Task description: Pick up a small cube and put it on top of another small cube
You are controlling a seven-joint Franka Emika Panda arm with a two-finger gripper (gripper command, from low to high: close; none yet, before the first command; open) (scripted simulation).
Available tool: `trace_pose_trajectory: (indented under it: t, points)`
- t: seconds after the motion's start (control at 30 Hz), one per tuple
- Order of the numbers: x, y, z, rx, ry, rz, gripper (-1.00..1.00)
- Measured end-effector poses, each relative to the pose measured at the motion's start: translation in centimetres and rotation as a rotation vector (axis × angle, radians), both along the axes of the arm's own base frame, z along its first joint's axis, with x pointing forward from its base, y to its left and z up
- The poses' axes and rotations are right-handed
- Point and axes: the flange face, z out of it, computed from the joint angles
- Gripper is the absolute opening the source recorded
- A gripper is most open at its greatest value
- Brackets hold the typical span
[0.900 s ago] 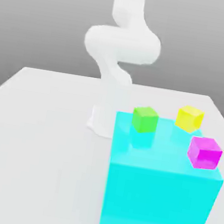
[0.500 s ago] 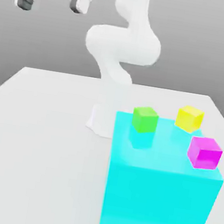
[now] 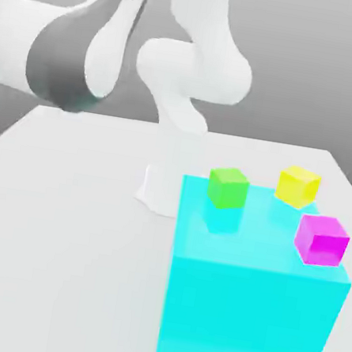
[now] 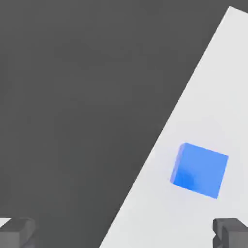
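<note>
1. Blue cube (image 4: 200,170): plain, evenly coloured, with one broad face and a paler, narrow side face showing in the hand view. It lies alone on the white tabletop (image 3: 81,236).
2. Other cubes, exterior view: green (image 3: 228,188), yellow (image 3: 297,187) and magenta (image 3: 322,241), all plain-faced. Taken from the middle of the cyan block's (image 3: 241,318) top, they stand at roughly 11, 1 and 3 o'clock. No cube is stacked on another.
3. Obstructions: in the exterior view the blue cube is cut off by the frame edge, between 7 and 8 o'clock from the centre, leaving a sliver. The white arm (image 3: 192,70) is cropped at 12 o'clock, its dark-banded forward part at 10 o'clock. Whether the yellow cube rests fully on the block cannot be told.
4. Gripper (image 4: 124,233): fingers wide apart, nothing clamped.
5. Position relative to hand: the blue cube is clear of both fingers, untouched, out of line with the gap and nearer one finger than the other.
</note>
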Motion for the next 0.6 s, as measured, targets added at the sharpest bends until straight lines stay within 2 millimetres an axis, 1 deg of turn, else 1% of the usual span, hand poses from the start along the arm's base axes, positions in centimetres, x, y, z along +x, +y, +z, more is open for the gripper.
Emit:
trace_pose_trajectory:
  t: [0.13, 0.2, 0.27, 0.3, 0.47, 0.5, 0.53, 0.6]
  points:
    - [-2.0, -3.2, -7.3, 0.054, 0.074, -0.156, 0.0]
    - [-2.3, -3.7, -10.6, 0.064, 0.088, -0.184, 0.0]
    - [-2.4, -3.9, -13.8, 0.066, 0.091, -0.191, 0.0]
    - [-2.5, -3.9, -14.9, 0.066, 0.092, -0.193, -1.0]
    - [-2.5, -3.9, -14.9, 0.066, 0.09, -0.193, -1.0]
    - [-2.5, -3.9, -15.4, 0.066, 0.09, -0.193, -1.0]
    - [-2.5, -3.9, -14.9, 0.067, 0.09, -0.193, -1.0]
    - [-2.5, -3.9, -12.5, 0.066, 0.091, -0.194, -1.0]
